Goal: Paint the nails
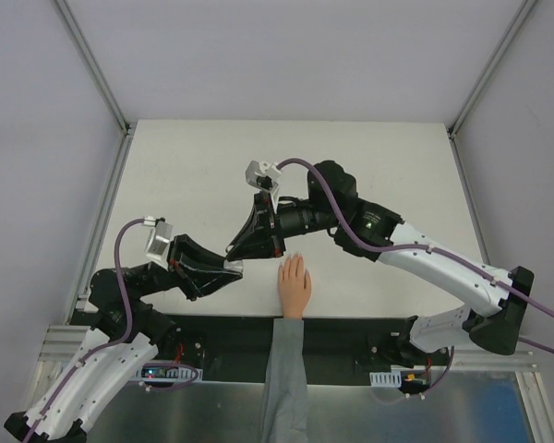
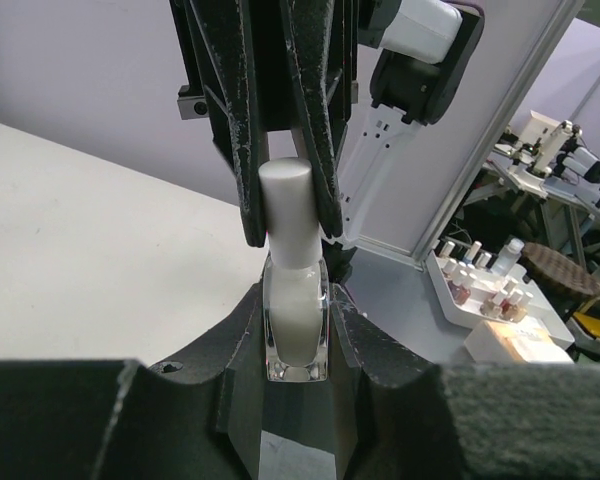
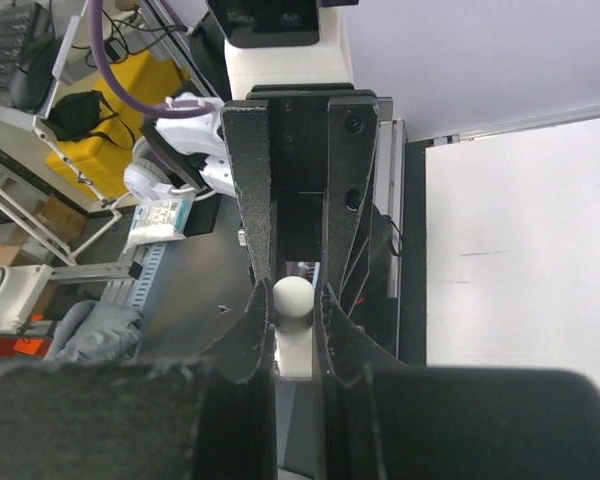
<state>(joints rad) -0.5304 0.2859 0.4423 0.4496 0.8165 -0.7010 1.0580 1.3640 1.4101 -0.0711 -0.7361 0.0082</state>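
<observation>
A small peach hand (image 1: 294, 285) with a grey sleeve (image 1: 283, 378) lies flat on the white table (image 1: 194, 175) near its front edge; its nails are small but can be made out. My left gripper (image 1: 233, 268) is shut on a clear bottle of white nail polish (image 2: 296, 320), just left of the hand. My right gripper (image 1: 243, 249) comes in level from the right and is shut on the bottle's white cap (image 2: 286, 205), which also shows in the right wrist view (image 3: 292, 297). The bottle is mostly hidden in the top view.
The dark front rail (image 1: 351, 328) runs along the table's near edge under the sleeve. A white tray of other polish bottles (image 2: 480, 285) stands off the table, seen in the left wrist view.
</observation>
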